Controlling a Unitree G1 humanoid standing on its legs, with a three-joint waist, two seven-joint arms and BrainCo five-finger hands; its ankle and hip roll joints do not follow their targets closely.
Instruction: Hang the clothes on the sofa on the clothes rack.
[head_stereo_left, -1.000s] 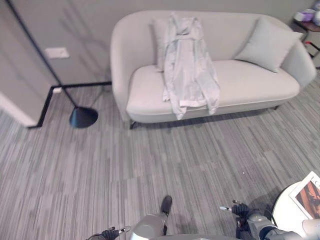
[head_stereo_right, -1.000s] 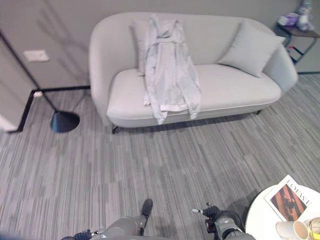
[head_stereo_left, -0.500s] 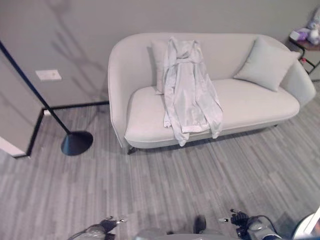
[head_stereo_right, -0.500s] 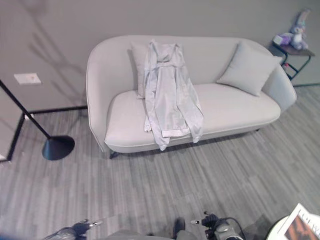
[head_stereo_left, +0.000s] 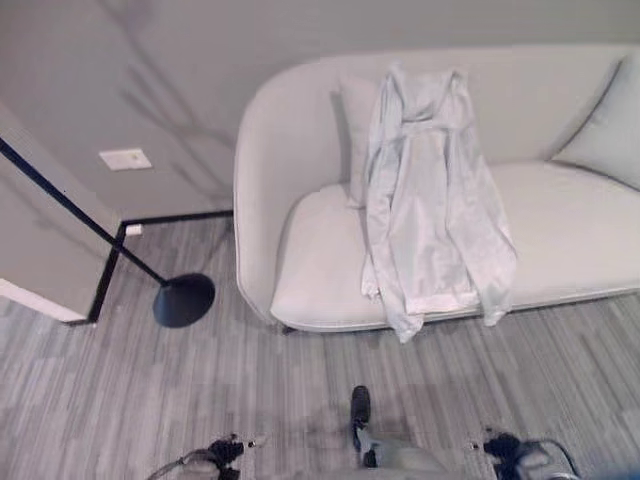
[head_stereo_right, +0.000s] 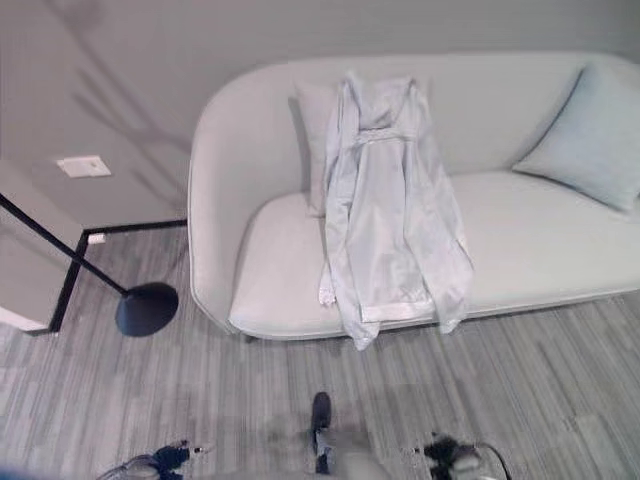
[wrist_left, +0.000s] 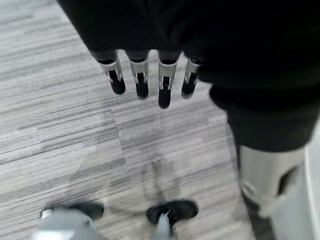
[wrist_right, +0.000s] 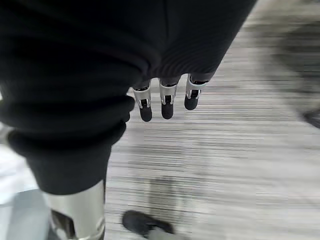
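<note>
Pale-grey robe (head_stereo_left: 430, 200) draped over sofa (head_stereo_left: 310, 270), right of centre frame, long axis running top to bottom, collar up, hem at seat edge. Both hands, left (wrist_left: 145, 80) and right (wrist_right: 167, 102), hanging over floor (head_stereo_left: 120, 400) with fingers straight, holding nothing.

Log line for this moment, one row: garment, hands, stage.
garment: draped over sofa back and seat, untouched | left robot hand: open, empty, above floor | right robot hand: open, empty | stage: pickup not yet begun

Pale grey robe (head_stereo_left: 432, 200) on off-white sofa (head_stereo_left: 300, 250) — grey-striped carpet (head_stereo_left: 120, 400).
</note>
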